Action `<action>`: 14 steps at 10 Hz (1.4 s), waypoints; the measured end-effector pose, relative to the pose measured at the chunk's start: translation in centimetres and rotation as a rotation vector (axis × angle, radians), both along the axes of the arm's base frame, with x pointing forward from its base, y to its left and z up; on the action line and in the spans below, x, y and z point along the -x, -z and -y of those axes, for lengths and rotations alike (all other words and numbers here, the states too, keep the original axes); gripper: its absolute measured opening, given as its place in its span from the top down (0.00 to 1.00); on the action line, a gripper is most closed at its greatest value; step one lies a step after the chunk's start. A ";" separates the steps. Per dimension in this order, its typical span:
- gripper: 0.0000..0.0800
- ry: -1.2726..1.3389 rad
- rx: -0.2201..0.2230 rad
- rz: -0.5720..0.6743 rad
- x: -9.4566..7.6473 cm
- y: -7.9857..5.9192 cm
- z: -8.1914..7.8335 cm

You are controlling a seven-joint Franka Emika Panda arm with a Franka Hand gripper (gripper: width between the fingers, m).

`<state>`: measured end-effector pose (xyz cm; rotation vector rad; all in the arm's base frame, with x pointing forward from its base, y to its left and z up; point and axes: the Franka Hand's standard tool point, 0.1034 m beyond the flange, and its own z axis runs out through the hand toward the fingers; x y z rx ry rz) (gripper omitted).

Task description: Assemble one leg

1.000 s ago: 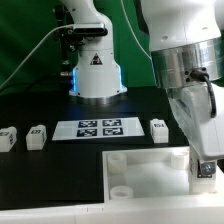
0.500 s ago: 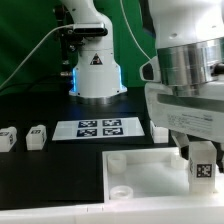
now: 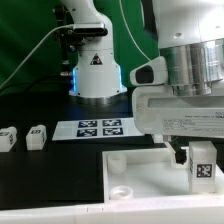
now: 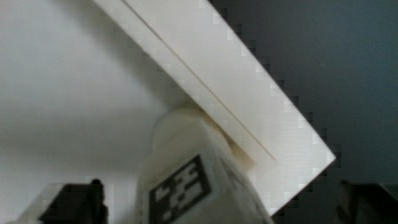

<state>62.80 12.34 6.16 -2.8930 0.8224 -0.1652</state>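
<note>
Over the exterior view's right side, the leg [image 3: 203, 164], a chunky white peg with a black-and-white tag on its face, stood upright at the corner of the white top [image 3: 140, 170]. Above it hung the arm's wrist, with two more legs [image 3: 37, 137] well apart on the black table [image 3: 40, 165]. Seen from the wrist, the gripper [image 4: 240, 203] straddled the leg [image 4: 183, 180], fingers [image 4: 77, 202] spread apart, clear of it.

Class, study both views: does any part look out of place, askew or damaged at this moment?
Nothing looks damaged or spilled. One leg stands upright at the tabletop's corner on the exterior view's right, under the open gripper. Two more legs sit apart beside the marker board, simply not yet used.
</note>
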 end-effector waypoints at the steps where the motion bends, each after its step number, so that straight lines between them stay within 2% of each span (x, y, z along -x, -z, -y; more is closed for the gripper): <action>1: 0.19 -0.140 0.042 0.010 -0.4 -0.3 0.2; 3: 0.19 -0.369 0.111 0.053 -1.2 -0.8 0.1; 4: 0.19 -0.438 0.131 0.078 -1.4 -0.8 0.2; 5: 0.19 -0.428 0.127 0.075 -1.3 -0.7 0.3; 6: 0.31 -0.393 0.122 0.073 -1.3 -0.7 0.3; 7: 0.54 -0.344 0.112 0.070 -1.3 -0.7 0.2; 8: 0.54 -0.270 0.102 0.066 -1.3 -0.7 0.4; 9: 0.63 -0.210 0.095 0.062 -1.4 -0.7 0.7; 14: 0.62 0.157 0.058 0.011 -1.1 -0.6 2.3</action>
